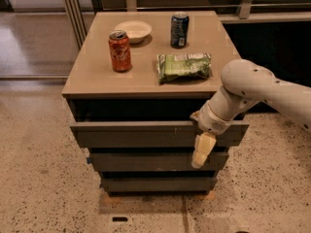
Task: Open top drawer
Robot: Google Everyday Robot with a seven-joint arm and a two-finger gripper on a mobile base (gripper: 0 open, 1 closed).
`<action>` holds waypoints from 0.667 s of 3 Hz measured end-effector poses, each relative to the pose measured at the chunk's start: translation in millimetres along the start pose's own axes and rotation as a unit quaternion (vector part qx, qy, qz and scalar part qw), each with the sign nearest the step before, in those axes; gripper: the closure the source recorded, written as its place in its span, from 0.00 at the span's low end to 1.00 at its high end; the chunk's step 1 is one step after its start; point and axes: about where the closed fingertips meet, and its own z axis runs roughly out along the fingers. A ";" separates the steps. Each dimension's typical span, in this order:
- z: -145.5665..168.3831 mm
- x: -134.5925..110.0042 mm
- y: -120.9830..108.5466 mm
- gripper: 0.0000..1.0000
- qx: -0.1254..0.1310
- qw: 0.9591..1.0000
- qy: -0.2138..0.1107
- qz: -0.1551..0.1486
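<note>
The top drawer (136,134) is the widest dark grey-brown front, just under the tabletop of the cabinet (92,79). It stands out a little from the cabinet, with a dark gap above it. My gripper (202,150) is at the drawer front's right part, reaching down over its top edge, with its pale tip hanging in front of the panel. The white arm (252,89) comes in from the right. How far the gripper reaches behind the panel is hidden.
On the tabletop stand a red soda can (120,51), a white bowl (132,31), a dark blue can (179,30) and a green chip bag (183,66). Two narrower drawer fronts (146,161) sit below. Speckled floor surrounds the cabinet; a dark wall is at the right.
</note>
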 end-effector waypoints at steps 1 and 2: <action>-10.5 4.0 22.4 0.00 -0.027 1.000 0.003 0.007; -16.5 8.8 51.1 0.00 -0.062 0.998 0.008 0.018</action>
